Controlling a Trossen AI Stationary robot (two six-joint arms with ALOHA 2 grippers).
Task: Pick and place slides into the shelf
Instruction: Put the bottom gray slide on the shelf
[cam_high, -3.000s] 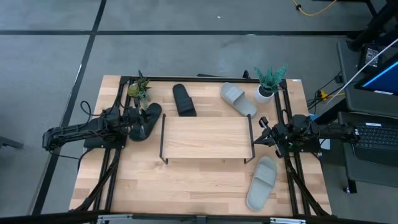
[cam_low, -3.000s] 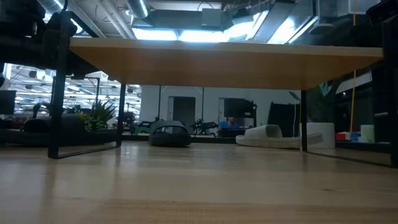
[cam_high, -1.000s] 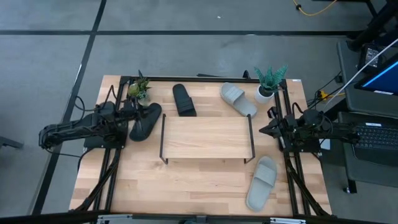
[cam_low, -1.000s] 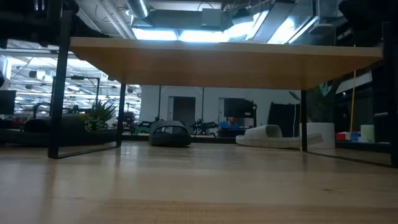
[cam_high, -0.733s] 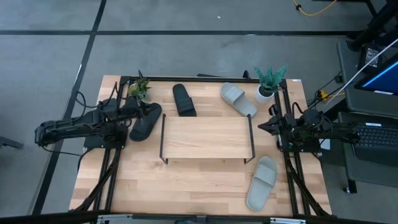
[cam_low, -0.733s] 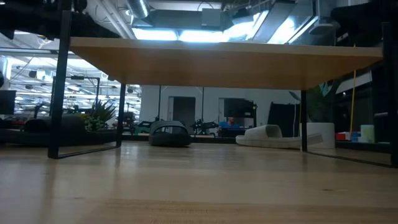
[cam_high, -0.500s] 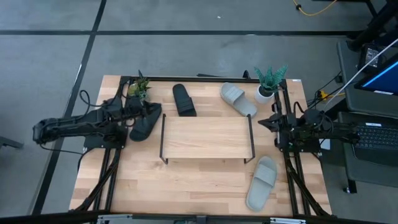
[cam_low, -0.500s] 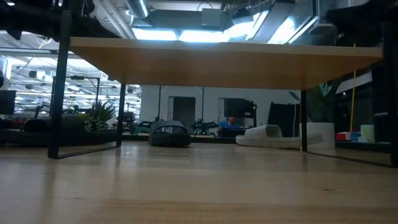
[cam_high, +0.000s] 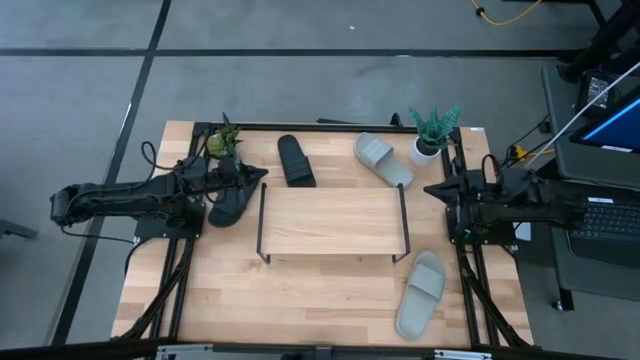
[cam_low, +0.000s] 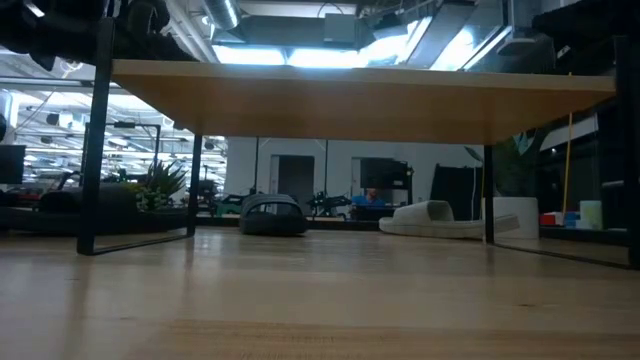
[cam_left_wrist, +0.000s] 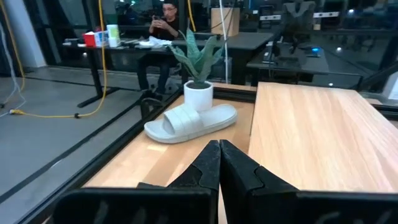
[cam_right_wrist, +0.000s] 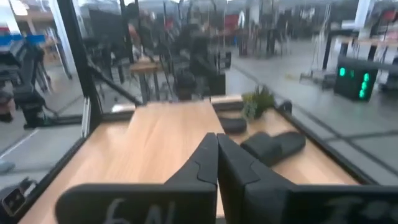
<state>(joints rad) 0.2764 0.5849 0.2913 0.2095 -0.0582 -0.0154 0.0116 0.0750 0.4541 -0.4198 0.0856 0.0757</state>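
- A grey slide (cam_high: 421, 292) lies nearest, right of the empty shelf (cam_high: 333, 221).
- Both grippers, left (cam_high: 256, 176) and right (cam_high: 432, 189), are closed, holding nothing.
- Farther: two black slides (cam_high: 228, 196), one grey.
- Slides look light and bendy; the strap seems best to grab.

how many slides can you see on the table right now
4. One black slide lies behind the shelf, another black slide at the shelf's left end under the left gripper. One grey slide lies beside the white plant pot, another grey slide near the front right.
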